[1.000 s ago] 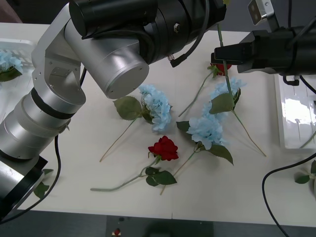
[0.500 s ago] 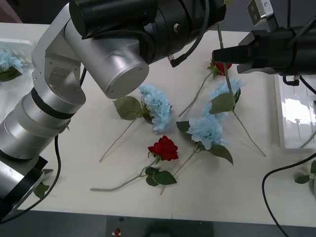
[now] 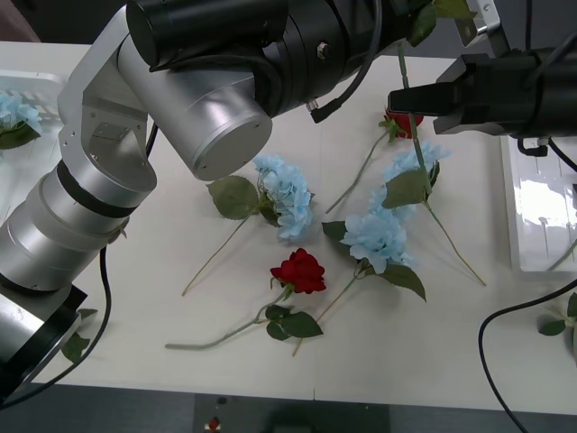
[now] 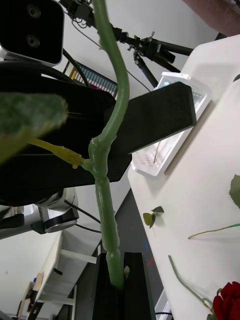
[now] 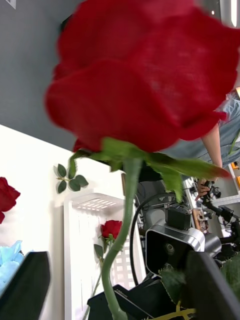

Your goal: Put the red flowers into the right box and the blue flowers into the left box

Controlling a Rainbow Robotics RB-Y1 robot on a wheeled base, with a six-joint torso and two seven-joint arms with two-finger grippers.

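Stem pinched tight between its two black fingers, the right gripper (image 4: 119, 257) holds the held rose (image 5: 145, 75) upright above the far right part of the table (image 3: 433, 352), just inboard of the right box (image 3: 510, 216). The left gripper (image 5: 117, 260) is up beside the bloom with its fingers spread wide, one to each side of the stem and touching nothing. The right box lies at the table's right edge with one boxed rose (image 5: 112, 230) in it. The left box (image 3: 41, 83) sits at the far left edge and holds a pale blue cluster (image 3: 13, 113). In mid-table three blue flowers (image 3: 374, 236) lie close together, their stems not crossing. A red rose (image 3: 299, 271) lies just in front of them, and another far rose (image 3: 403, 124) sits partly under the right gripper. The near strip of the table and the patch between the blue heads and the right box are bare, apart from a black cable (image 3: 491, 334), a blue flower's stem and a leaf sprig (image 3: 553, 327) at each near corner. The big silver left arm (image 3: 180, 99) overhangs the far left of the table.
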